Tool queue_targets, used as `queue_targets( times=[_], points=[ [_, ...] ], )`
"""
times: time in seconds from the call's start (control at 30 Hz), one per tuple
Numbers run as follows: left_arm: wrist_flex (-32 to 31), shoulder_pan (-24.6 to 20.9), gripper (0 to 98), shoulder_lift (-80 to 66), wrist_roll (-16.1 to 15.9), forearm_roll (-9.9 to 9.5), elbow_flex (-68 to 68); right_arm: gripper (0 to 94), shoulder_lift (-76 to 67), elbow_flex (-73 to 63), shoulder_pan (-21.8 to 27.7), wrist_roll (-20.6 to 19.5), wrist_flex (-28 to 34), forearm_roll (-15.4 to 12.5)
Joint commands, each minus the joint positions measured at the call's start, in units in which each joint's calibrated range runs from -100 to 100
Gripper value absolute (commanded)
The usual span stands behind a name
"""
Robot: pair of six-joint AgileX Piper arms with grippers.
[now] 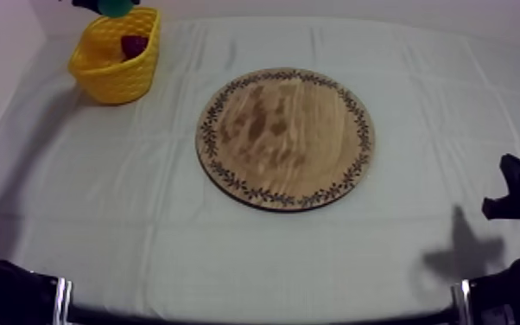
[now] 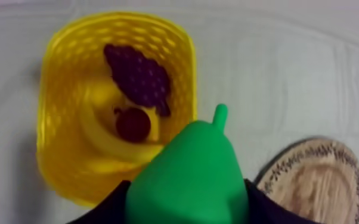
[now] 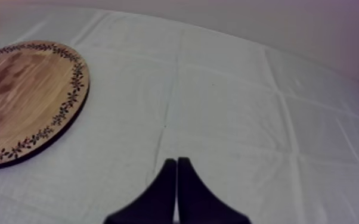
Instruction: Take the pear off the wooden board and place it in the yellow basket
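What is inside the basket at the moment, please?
Inside the basket lie the grapes, a small red fruit and a banana curving beneath them. The pear, in front of one corner, covers whatever may lie there.

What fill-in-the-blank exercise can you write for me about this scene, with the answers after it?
1. The left end effector holds the green pear above the ____ basket.
2. In the basket, the bunch of grapes and the small red fruit lie with a ____.
3. The wooden board carries ____ fruit.
4. The right end effector is ____.
Missing words: yellow; banana; no; shut.
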Motion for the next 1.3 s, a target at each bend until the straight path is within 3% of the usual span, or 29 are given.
queue_targets(
  times=[0.0, 0.27, 0.73, 0.83, 0.97, 1.03, 1.27],
  points=[
    [-1.73, -0.31, 41.7, 3.29, 0.17, -0.44, -1.86, 0.5, 0.01, 0.05, 0.00, -0.03, 0.02, 0.01],
    [-8.33, -1.94, 39.0, 12.44, 0.89, -2.56, -5.99, 0.5, 0.01, 0.05, 0.00, -0.03, 0.02, 0.01],
    [-11.26, -2.69, 44.5, 17.29, 1.06, -2.72, -7.59, 0.5, 0.01, 0.05, 0.00, -0.03, 0.02, 0.01],
    [-11.28, -2.86, 53.7, 16.75, 1.25, -2.65, -6.98, 0.5, 0.01, 0.05, 0.00, -0.03, 0.02, 0.01],
    [-10.98, -3.18, 80.1, 15.64, 2.02, -2.90, -6.18, 0.5, 0.01, 0.05, 0.00, 0.00, 0.02, 0.01],
    [-10.72, -3.29, 88.5, 15.04, 2.40, -3.26, -5.93, 0.5, 0.01, 0.05, 0.00, 0.01, 0.02, 0.01],
    [-11.22, -4.22, 96.0, 12.56, 2.51, -3.80, -4.36, 0.5, 0.01, 0.05, 0.00, -0.02, 0.02, 0.01]
  ],
)
